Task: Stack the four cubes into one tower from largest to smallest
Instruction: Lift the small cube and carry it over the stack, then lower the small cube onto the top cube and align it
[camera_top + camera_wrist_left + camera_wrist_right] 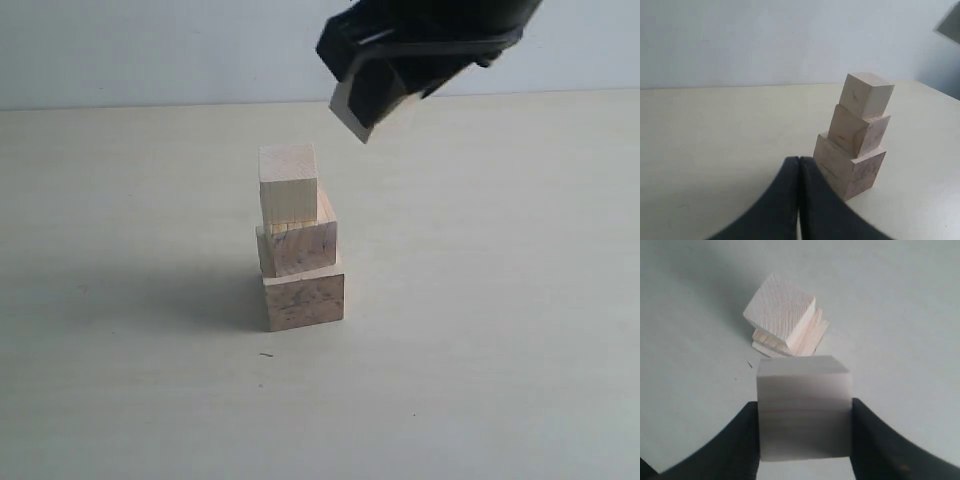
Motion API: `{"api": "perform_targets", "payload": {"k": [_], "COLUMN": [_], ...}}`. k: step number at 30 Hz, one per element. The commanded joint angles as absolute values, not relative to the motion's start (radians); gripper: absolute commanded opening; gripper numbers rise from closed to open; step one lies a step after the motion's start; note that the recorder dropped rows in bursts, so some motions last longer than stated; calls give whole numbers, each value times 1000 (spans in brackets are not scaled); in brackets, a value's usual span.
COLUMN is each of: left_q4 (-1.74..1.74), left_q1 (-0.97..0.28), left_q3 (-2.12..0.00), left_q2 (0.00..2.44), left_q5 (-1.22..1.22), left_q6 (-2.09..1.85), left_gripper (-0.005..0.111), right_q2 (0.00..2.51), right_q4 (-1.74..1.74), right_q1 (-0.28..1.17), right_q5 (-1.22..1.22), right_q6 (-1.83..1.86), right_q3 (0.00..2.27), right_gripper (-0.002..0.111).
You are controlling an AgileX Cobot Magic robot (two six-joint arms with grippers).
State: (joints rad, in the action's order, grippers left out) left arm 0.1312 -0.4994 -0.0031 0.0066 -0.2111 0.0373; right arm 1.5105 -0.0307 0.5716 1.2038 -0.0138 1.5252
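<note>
Three pale wooden cubes stand as a tower [298, 245] on the table: the mottled largest cube [304, 298] at the bottom, a middle cube [298, 247] on it, and a smaller cube [288, 183] on top, each turned slightly. My right gripper [375, 90] hangs above and to the right of the tower, shut on the fourth cube [350, 112]. In the right wrist view that fourth cube [802, 390] sits between the black fingers [740, 440], with the tower [782, 322] below it. My left gripper [799, 162] is shut and empty, off to one side of the tower.
The pale table [500, 350] spreads on all sides of the tower, with a light wall [150, 50] behind its far edge. A tiny dark speck [266, 354] lies in front of the tower.
</note>
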Motion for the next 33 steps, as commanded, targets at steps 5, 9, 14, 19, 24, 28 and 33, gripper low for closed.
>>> {"api": "perform_targets", "payload": {"k": [5, 9, 14, 19, 24, 28, 33], "left_q4": [133, 133, 133, 133, 133, 133, 133], "left_q1": [-497, -497, -497, -497, -497, -497, -497], "left_q3": [0, 0, 0, 0, 0, 0, 0], "left_q2": [0, 0, 0, 0, 0, 0, 0], "left_q5": [-208, -208, -208, -208, -208, -208, -208], "left_q6": [35, 35, 35, 35, 35, 35, 35], "left_gripper": [0, 0, 0, 0, 0, 0, 0], "right_q2": [1689, 1732, 1761, 1777, 1800, 1813, 1826], "right_q4": [0, 7, 7, 7, 7, 10, 24], "right_q1": [632, 646, 646, 646, 646, 646, 646], "right_q5": [1221, 1221, 1221, 1221, 1221, 1221, 1221], "right_q6": [-28, -28, -32, -37, -39, -39, -39], "right_q3": [1736, 1766, 1766, 1766, 1766, 1766, 1766], "right_gripper": [2, 2, 2, 2, 2, 2, 2]}}
